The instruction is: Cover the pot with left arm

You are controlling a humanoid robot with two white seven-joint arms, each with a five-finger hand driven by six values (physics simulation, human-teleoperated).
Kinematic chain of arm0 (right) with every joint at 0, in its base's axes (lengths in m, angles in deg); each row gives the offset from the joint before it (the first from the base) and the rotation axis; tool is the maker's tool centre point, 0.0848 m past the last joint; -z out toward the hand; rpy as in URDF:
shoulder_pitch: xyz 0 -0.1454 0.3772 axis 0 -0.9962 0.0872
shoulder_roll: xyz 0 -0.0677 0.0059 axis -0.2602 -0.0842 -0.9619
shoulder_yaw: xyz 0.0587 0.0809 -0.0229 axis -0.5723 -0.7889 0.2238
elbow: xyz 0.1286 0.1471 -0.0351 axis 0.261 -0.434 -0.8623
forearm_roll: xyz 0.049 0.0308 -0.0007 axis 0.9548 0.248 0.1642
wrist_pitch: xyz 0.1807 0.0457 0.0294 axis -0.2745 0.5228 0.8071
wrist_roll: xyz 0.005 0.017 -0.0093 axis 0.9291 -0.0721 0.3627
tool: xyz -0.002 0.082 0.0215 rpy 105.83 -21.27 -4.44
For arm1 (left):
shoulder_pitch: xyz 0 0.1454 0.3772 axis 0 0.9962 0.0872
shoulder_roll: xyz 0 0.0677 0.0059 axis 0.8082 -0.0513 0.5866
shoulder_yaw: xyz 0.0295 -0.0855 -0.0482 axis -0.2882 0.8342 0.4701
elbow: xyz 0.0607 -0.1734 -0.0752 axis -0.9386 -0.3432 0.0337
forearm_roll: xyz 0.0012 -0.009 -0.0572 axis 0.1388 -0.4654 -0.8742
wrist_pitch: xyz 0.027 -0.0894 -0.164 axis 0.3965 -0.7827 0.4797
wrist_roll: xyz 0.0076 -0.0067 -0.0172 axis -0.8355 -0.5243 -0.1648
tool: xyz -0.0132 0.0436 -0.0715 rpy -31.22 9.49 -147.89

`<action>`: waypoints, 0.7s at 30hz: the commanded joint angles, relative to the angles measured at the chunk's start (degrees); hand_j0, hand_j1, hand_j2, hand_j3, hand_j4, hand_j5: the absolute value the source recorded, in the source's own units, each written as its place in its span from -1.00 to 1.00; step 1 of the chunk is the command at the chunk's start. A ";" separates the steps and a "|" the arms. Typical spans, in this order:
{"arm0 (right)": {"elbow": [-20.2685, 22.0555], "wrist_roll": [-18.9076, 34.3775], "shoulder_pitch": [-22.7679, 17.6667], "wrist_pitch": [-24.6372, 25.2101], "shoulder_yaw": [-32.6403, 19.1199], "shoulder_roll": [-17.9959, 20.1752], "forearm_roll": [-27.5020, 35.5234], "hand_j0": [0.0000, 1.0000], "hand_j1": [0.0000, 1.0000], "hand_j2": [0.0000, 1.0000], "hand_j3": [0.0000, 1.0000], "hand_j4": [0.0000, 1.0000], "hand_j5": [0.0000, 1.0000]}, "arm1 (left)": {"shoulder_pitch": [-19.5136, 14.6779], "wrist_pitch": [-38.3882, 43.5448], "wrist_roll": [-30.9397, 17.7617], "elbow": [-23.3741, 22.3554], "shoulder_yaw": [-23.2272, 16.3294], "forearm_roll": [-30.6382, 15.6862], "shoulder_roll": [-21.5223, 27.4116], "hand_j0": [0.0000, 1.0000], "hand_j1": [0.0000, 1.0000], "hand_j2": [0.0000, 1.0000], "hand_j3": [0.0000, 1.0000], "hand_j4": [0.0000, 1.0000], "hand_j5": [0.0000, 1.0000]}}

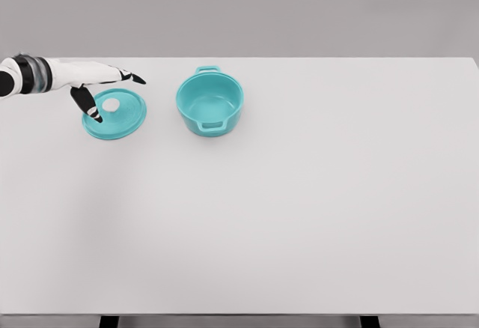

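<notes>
Uncovered pot [210, 103], lid [114, 114] beside, left hand [97, 81] spread above, arm cut off, contact perhaps none.

Bright even light, faint soft shadows, crisp render, perhaps slightly washed-out whites

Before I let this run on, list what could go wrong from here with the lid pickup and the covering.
1. The left hand is over the lid with fingers spread and one fingertip near the rim, not around the white knob; closing now could miss the knob or push the lid along the table.
2. The pot stands open close to the lid's right; a low carry might knock its rim or handle.
3. The lid may land off-centre and tilt.
</notes>
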 commanded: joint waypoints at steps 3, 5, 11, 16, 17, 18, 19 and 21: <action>-0.07 0.02 0.00 -0.02 -0.01 0.00 -0.03 1.00 1.00 1.00 1.00 1.00 1.00 | 0.00 0.40 0.02 -1.46 0.21 -0.12 -1.07 1.00 1.00 1.00 1.00 1.00 1.00; 0.01 0.02 0.00 -0.02 -0.01 0.00 -0.03 1.00 1.00 1.00 1.00 1.00 1.00 | 0.00 0.40 0.02 -1.63 0.21 -0.12 -1.16 1.00 1.00 1.00 1.00 1.00 1.00; 0.01 0.02 0.00 -0.02 -0.01 0.00 -0.03 1.00 1.00 1.00 1.00 1.00 1.00 | 0.00 0.67 0.02 -1.90 0.21 -0.03 -1.25 0.83 0.83 0.83 0.83 0.83 0.83; 0.01 0.02 0.00 -0.11 -0.01 0.00 -0.03 1.00 1.00 1.00 1.00 1.00 1.00 | 0.00 0.84 0.02 -1.90 0.21 0.23 -0.63 0.75 0.75 0.75 0.75 0.75 0.75; -0.07 0.02 0.00 -0.02 -0.01 0.00 -0.03 1.00 1.00 1.00 1.00 1.00 1.00 | 0.00 0.84 0.02 -1.90 0.21 0.23 -0.63 0.75 0.75 0.75 0.75 0.75 0.75; 0.01 0.02 0.00 -0.02 -0.01 0.00 -0.03 1.00 1.00 1.00 1.00 1.00 1.00 | 0.00 0.84 0.02 -2.24 0.21 0.23 -0.63 0.75 0.75 0.75 0.75 0.75 0.75; 0.01 0.02 0.00 -0.02 -0.01 0.00 -0.03 1.00 1.00 1.00 1.00 1.00 1.00 | 0.09 0.75 0.02 -2.51 0.21 0.23 -0.72 0.75 0.75 0.75 0.75 0.75 0.75; 0.01 0.02 0.00 -0.02 -0.01 0.00 -0.03 1.00 1.00 1.00 1.00 1.00 1.00 | 0.09 0.84 0.02 -2.51 0.12 0.23 -0.72 0.75 0.75 0.75 0.75 0.75 0.75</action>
